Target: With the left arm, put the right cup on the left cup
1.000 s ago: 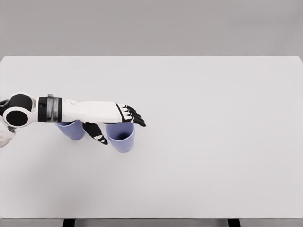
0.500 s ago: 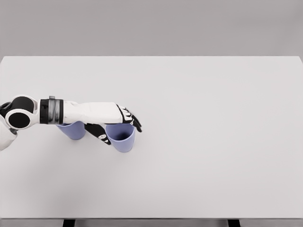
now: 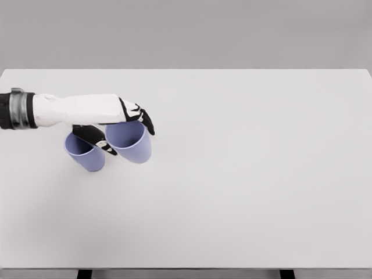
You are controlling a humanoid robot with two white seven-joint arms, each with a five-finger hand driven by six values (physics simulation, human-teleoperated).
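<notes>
Cups, both smooth, matte lavender and tapered toward the base: my left hand (image 3: 119,119) grasps the right cup (image 3: 132,145), fingers (image 3: 146,122) curled over its far rim and thumb against its near-left wall. That cup sits tilted just beside the left cup (image 3: 87,156), their walls nearly touching. My white forearm stretches level over the pale worktop (image 3: 250,168) from the left edge.

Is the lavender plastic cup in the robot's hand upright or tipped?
Tipped. The lavender plastic cup in the left hand leans its open mouth toward the camera, showing its inside wall.
</notes>
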